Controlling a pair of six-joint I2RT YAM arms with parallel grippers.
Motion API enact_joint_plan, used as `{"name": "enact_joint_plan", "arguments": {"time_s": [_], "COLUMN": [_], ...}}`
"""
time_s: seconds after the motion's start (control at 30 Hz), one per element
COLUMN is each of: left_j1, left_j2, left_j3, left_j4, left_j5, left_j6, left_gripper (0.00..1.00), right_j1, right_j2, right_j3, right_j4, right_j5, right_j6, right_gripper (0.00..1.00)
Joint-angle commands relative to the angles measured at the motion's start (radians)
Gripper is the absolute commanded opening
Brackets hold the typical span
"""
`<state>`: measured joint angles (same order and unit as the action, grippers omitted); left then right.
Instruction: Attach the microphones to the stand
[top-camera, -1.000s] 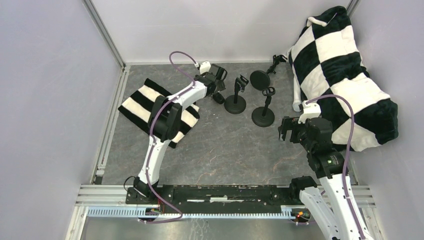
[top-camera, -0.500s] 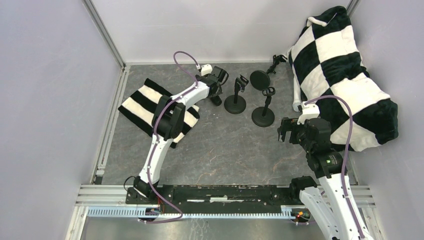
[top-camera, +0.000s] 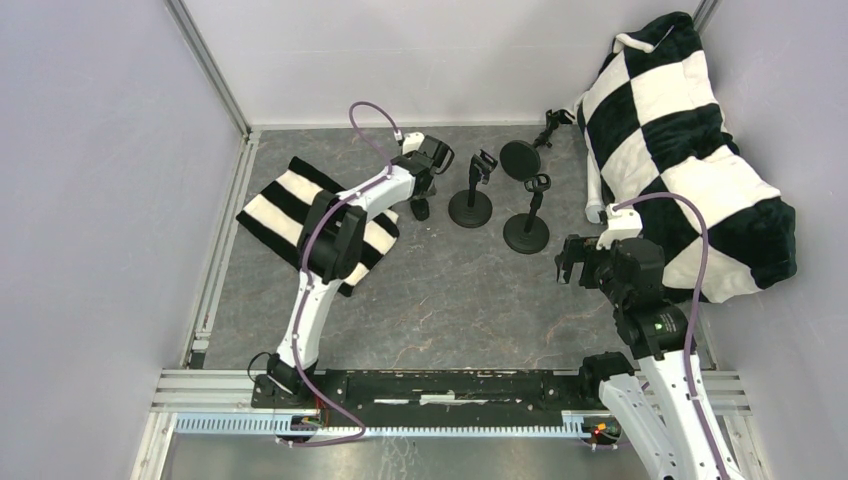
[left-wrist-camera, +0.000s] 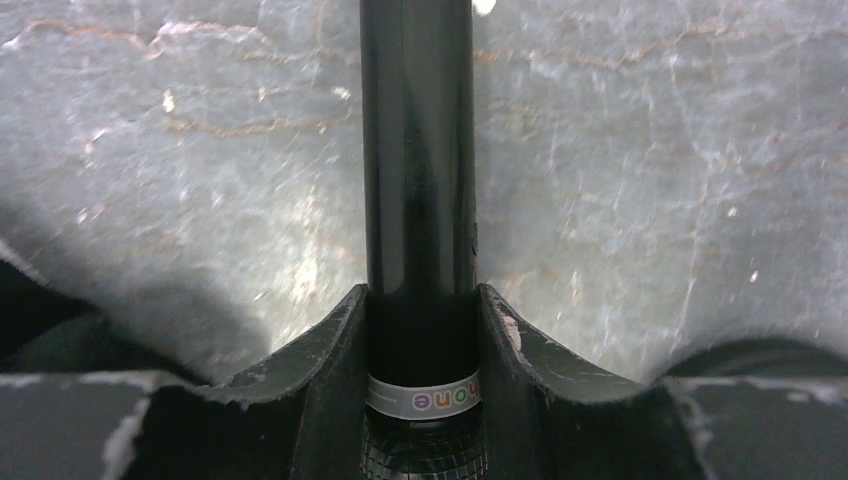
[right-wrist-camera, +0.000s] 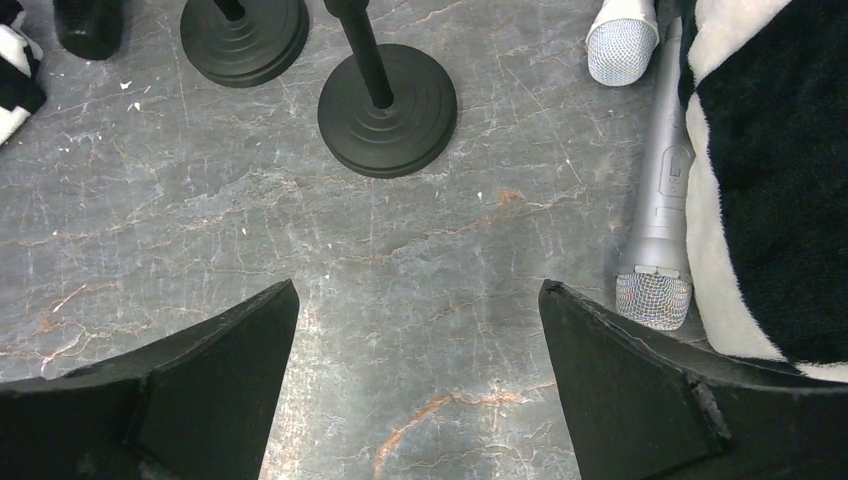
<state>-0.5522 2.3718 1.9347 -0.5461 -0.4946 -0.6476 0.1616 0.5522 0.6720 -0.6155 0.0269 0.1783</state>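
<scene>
Microphone (left-wrist-camera: 418, 180), glossy black, silver-ringed, in left end effector's (left-wrist-camera: 420, 297) pinch; right end effector (right-wrist-camera: 415, 295) spread.

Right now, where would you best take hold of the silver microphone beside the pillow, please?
Probably mid-barrel on the silver microphone, from straight above, jaws across it: it lies flat on the table, and the checkered pillow crowds one side.

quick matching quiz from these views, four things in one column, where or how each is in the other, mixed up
1 black microphone
2 silver-grey microphone
3 right pincer
4 striped cloth

a lying beside the checkered cushion
b open above the table
c gripped by the left pincer
d partly beneath the left arm

Pairs: 1-c, 2-a, 3-b, 4-d
</scene>
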Motion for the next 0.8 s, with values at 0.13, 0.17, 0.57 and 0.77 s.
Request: {"name": "enact_joint_plan", "arguments": {"time_s": [0.13,0.17,0.57,0.77], "left_j1": [-0.005,-0.005,-0.005,-0.005], "left_j2": [-0.374,-0.441,-1.142,-1.389], "left_j3": [-0.201,-0.246,-0.793,-0.928], "left_j4": [0.134,0.159,0.447,0.498], "left_j5": [0.040,0.042,0.292,0.396], "left_j6": [0.120,0.123,0.110,0.113], "left_gripper": [0.02,0.02,0.02,0.02], "right_j1": [-0.003,-0.003,-0.002,-0.001], "right_j2": [-0.042,-0.046,-0.092,-0.068], "right_j3": [0.077,0.087,0.105,-0.033], "right_j4": [0.025,0.026,0.171,0.458], "right_j5": [-0.037,-0.062,-0.384,-0.607], "right_j6": [0.012,0.007,0.107,0.350], "right_gripper": [0.98,0.98,0.98,0.97]}}
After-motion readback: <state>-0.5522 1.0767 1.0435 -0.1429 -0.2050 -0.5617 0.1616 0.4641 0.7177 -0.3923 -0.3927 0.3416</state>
